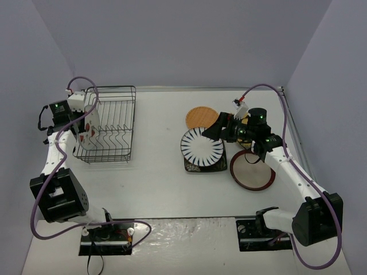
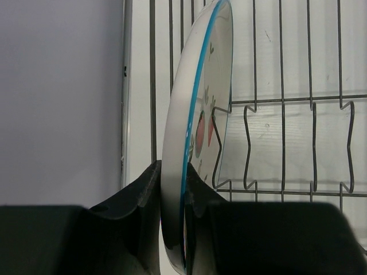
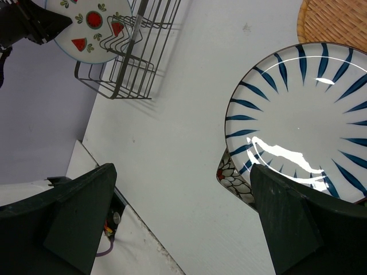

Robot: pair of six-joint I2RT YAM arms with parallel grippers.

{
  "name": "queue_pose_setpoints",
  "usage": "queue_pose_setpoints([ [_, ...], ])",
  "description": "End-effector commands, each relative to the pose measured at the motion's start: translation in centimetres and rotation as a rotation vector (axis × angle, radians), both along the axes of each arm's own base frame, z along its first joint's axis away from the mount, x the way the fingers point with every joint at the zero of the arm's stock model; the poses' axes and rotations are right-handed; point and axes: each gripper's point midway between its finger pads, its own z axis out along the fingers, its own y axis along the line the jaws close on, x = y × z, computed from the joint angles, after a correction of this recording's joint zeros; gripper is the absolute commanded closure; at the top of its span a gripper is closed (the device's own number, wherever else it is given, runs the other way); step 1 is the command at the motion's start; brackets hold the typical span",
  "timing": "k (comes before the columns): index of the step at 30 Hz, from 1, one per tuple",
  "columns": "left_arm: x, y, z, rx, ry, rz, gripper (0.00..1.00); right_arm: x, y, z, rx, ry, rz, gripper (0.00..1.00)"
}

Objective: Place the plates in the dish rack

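Observation:
The black wire dish rack stands at the back left. My left gripper is shut on the white watermelon plate, which is held on edge at the rack's left end. The left wrist view shows that plate upright between my fingers, beside the rack's wires. My right gripper hangs open and empty over the radial-striped plate, which lies on the dark patterned square plate. The orange plate and the red-rimmed cream plate lie flat nearby. In the right wrist view, my open gripper spans bare table and the striped plate's edge.
The white table's near edge and the arm bases run along the bottom. Grey walls close in the left, back and right. The right arm hides part of the table behind the cream plate. The right wrist view also shows the rack and the watermelon plate.

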Motion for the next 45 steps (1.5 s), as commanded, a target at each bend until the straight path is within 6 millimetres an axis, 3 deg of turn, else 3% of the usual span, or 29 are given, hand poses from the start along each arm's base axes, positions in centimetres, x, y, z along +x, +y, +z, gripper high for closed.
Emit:
queue_pose_setpoints([
  [1, 1.7, 1.0, 7.1, 0.029, -0.274, 0.031, 1.00, 0.7, -0.1, 1.3, 0.000, -0.078, -0.002, 0.00],
  [5, 1.4, 0.8, 6.1, -0.012, -0.275, 0.048, 0.98, 0.7, -0.2, 0.9, -0.007, -0.073, -0.012, 0.00],
  [9, 0.9, 0.9, 5.8, -0.025, -0.272, 0.076, 0.81, 0.6, -0.5, 0.7, -0.012, -0.070, -0.024, 0.00],
  [15, 0.0, 1.2, 6.3, -0.031, -0.290, 0.126, 0.43, 0.4, -1.5, -0.2, -0.035, -0.058, -0.071, 0.00],
  [17, -0.3, 1.2, 6.4, -0.034, -0.289, 0.135, 0.39, 0.4, -2.0, -0.6, -0.044, -0.043, -0.100, 0.00],
  [19, -0.6, 1.3, 6.5, -0.043, -0.289, 0.159, 0.36, 0.7, -2.9, -1.5, -0.065, -0.014, -0.154, 0.00],
  [24, -2.0, 1.3, 7.7, -0.120, -0.296, 0.267, 0.03, 1.0, -4.3, -4.3, -0.086, 0.077, -0.251, 0.01],
  [28, -3.3, 0.7, 9.3, -0.223, -0.300, 0.368, 0.03, 1.0, -4.9, -6.6, -0.111, 0.140, -0.300, 0.03],
  [29, -4.2, -0.2, 9.7, -0.284, -0.286, 0.395, 0.03, 1.0, -5.1, -7.5, -0.123, 0.162, -0.314, 0.04],
  [31, -4.4, -2.6, 11.1, -0.405, -0.297, 0.365, 0.03, 1.2, -5.5, -8.3, -0.138, 0.181, -0.336, 0.04],
  [34, -4.7, -7.1, 11.6, -0.523, -0.259, 0.272, 0.03, 1.2, -5.4, -9.4, -0.144, 0.206, -0.342, 0.06],
  [40, -5.3, -21.9, 13.1, -0.777, -0.180, -0.101, 0.03, 0.9, -5.7, -10.5, -0.161, 0.209, -0.346, 0.09],
  [45, -6.0, -30.7, 13.2, -0.889, -0.135, -0.307, 0.03, 0.8, -5.9, -10.3, -0.177, 0.169, -0.338, 0.09],
])
